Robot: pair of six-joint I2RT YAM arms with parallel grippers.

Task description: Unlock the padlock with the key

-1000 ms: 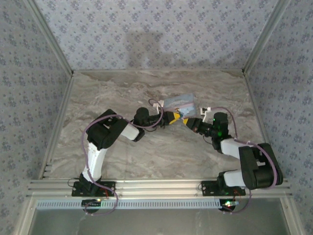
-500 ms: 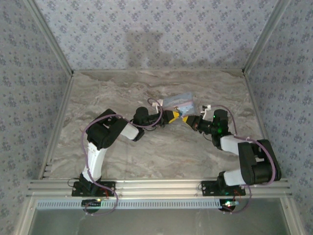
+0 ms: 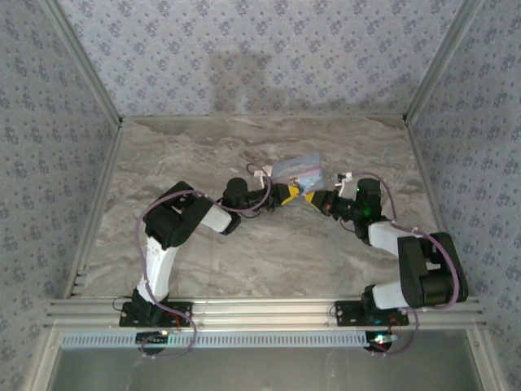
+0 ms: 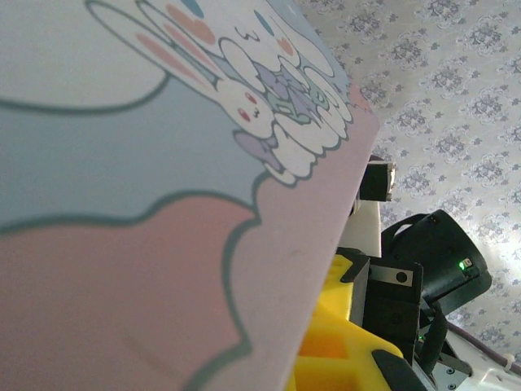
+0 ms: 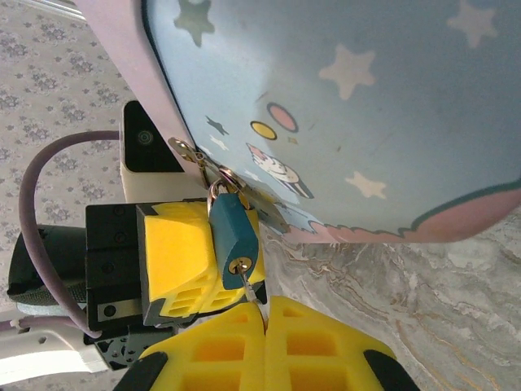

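1. We see the small teal metal padlock (image 5: 234, 232) hanging at the pale blue cartoon tin's (image 5: 366, 106) edge.
2. The right fingers (image 5: 309, 342) grip the thin silvery key (image 5: 251, 289) in its keyhole; the left fingers (image 5: 175, 261), closed, crowd it.
3. Around them, the grey marbled bench (image 3: 244, 269) reaches wide to the patterned walls (image 3: 269, 49).

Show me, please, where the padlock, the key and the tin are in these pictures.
padlock (image 5: 234, 232): right wrist view, on its teal body.
key (image 5: 251, 284): right wrist view, on its thin shaft below the keyhole.
tin (image 5: 383, 106): right wrist view, on its blue starred face.
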